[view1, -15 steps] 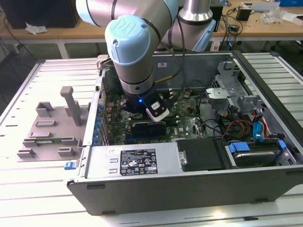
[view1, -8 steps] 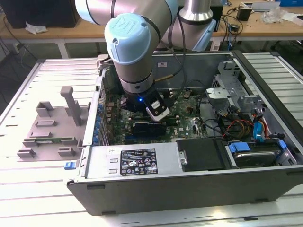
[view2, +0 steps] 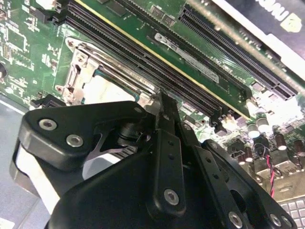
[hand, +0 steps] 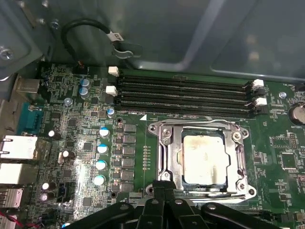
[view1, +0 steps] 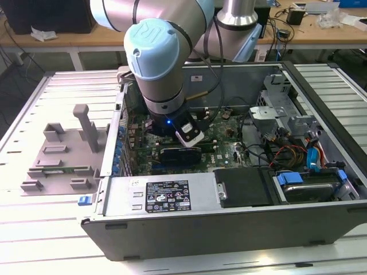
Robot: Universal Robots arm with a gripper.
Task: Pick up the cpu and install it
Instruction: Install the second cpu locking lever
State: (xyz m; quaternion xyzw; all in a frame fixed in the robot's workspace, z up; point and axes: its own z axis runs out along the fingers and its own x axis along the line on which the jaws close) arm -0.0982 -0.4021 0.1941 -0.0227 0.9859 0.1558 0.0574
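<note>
Count on my screen: one cpu [hand: 204, 159], pale silver, square, lying flat inside one metal socket frame [hand: 164, 157] beside four memory slots [hand: 186, 93]. My gripper [hand: 164, 187] hangs just beside it, fingers pressed together, holding nothing.

gripper [hand: 164, 188] low inside open computer case [view1: 189, 226], fingertips together at edge of socket frame [hand: 167, 136], memory slots [hand: 186, 93] just beside frame, capacitors [hand: 101, 157] near, case wall [hand: 200, 33] beyond slots, cpu [hand: 204, 159] top unobstructed
</note>
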